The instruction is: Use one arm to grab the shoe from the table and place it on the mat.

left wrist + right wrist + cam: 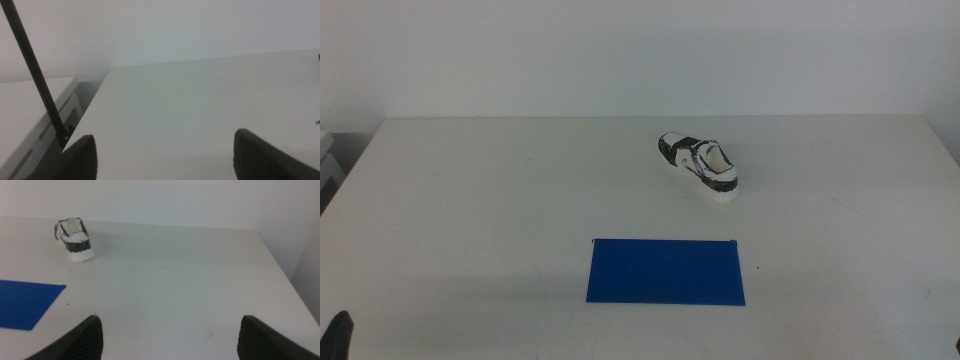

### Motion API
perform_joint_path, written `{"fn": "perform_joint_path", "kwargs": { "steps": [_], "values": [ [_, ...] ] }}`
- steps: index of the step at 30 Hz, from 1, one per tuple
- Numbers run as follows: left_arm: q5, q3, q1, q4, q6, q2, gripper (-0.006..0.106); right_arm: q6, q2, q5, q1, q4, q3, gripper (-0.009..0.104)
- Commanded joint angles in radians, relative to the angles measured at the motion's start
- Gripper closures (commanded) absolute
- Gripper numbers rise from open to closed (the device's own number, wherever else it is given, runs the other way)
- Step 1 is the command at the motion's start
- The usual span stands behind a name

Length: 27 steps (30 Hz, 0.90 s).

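Your right gripper (167,335) hangs with its jaws spread wide and empty at the near edge of the table (470,200), and the left gripper (162,155) waits the same way, open over bare tabletop, so neither arm has reached in. Just beyond them the mat (666,271) lies bare. Farther back and slightly to the right, well apart from it, the shoe (700,165) sits untouched, so you have the whole job ahead: reach, grasp, carry and set down.

White table (470,200), shoe (702,165), mat (666,271)
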Motion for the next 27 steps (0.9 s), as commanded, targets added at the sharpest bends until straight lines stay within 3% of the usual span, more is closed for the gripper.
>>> {"fn": "perform_joint_path", "kwargs": {
  "steps": [1, 6, 19, 27],
  "values": [
    [-0.078, 0.003, -0.007, -0.01, -0.003, -0.026, 0.007, -0.01, -0.014, -0.055, -0.002, -0.003, -0.05, 0.016],
    [-0.078, 0.003, -0.007, -0.01, -0.003, -0.026, 0.007, -0.01, 0.07, 0.035, -0.002, 0.014, -0.206, 0.016],
    [-0.078, 0.003, -0.007, -0.01, -0.003, -0.026, 0.007, -0.011, 0.533, 0.08, 0.0, 0.028, -0.575, 0.016],
    [-0.078, 0.003, -0.007, -0.01, -0.003, -0.026, 0.007, -0.061, 0.854, 0.277, 0.042, 0.03, -0.864, 0.016]
  ]
}}
